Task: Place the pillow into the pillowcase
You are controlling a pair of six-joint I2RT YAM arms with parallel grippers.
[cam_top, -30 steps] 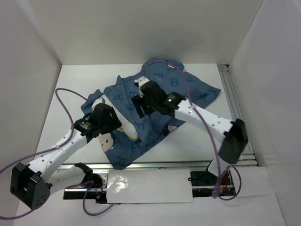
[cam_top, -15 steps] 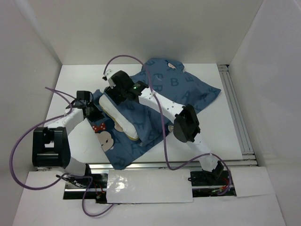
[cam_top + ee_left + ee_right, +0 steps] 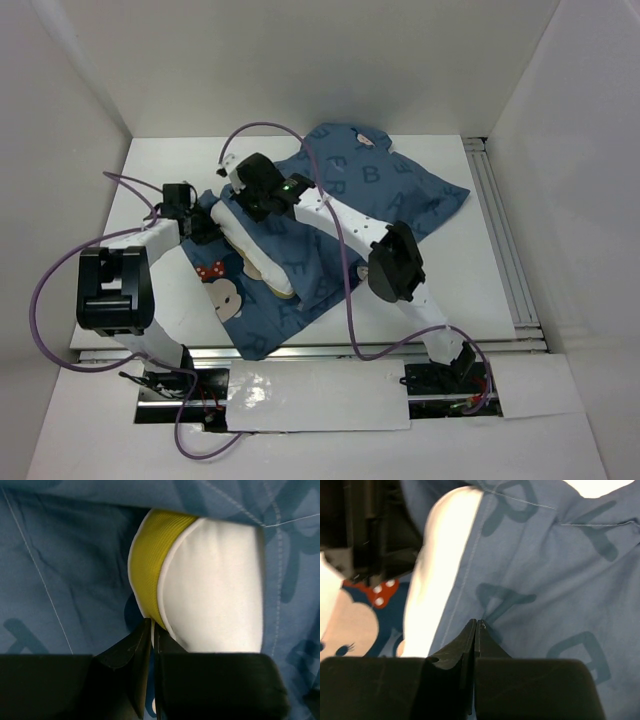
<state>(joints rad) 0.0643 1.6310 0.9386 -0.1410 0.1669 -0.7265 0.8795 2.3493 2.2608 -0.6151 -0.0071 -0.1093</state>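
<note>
You had the pillow [image 3: 262, 268] partly inside the pillowcase [image 3: 400, 190], its near edge showing. Left gripper [image 3: 152, 630] pinched the pillow's seam, right gripper [image 3: 476, 625] pinched pillowcase cloth; covering that edge was left.

White desk [image 3: 470, 260], matte, enclosed on three sides by plain white panels: back wall [image 3: 300, 60], left wall [image 3: 50, 180], right wall [image 3: 580, 180]. Aluminium rail [image 3: 500, 230] runs along the desk's right edge; a second rail [image 3: 330, 352] runs along the near edge. Glossy white sheet [image 3: 300, 395] lies in front. Lighting even, shadows soft.
</note>
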